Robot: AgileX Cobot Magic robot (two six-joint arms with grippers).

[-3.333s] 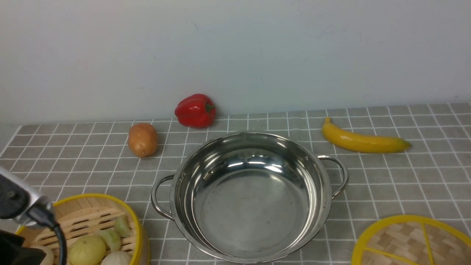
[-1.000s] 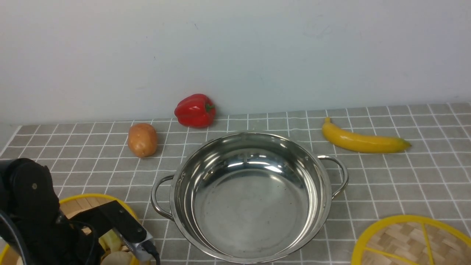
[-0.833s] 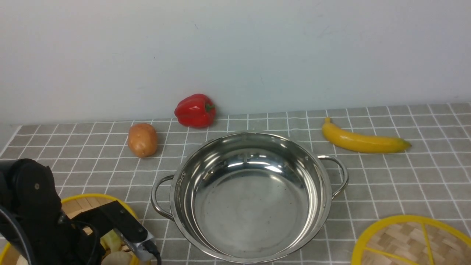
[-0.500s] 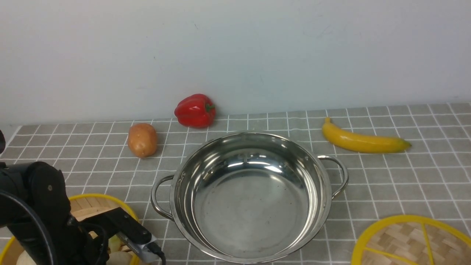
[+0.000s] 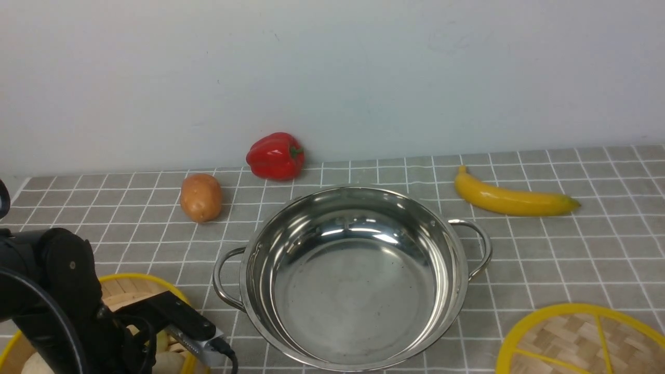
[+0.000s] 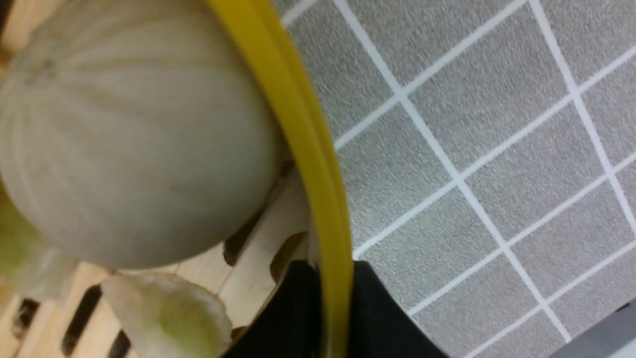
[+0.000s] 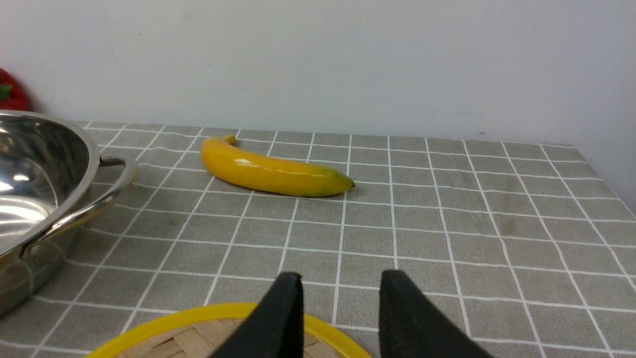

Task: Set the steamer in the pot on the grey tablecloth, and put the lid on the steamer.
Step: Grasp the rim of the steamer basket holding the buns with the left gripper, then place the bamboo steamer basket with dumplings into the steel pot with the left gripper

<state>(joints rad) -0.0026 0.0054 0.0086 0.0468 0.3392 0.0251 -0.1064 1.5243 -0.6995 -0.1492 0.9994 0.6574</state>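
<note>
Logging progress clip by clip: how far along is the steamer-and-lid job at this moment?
Done: nothing yet; the pot is empty. In hand: the left gripper is shut on the yellow rim of the steamer, which is outside the pot, on its left. Left: set the steamer into the pot, then add the lid, which lies on the grey tablecloth under the open right gripper.

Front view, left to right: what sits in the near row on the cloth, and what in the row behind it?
Near row: steamer → pot → lid. Behind: potato → pepper → banana.
</note>
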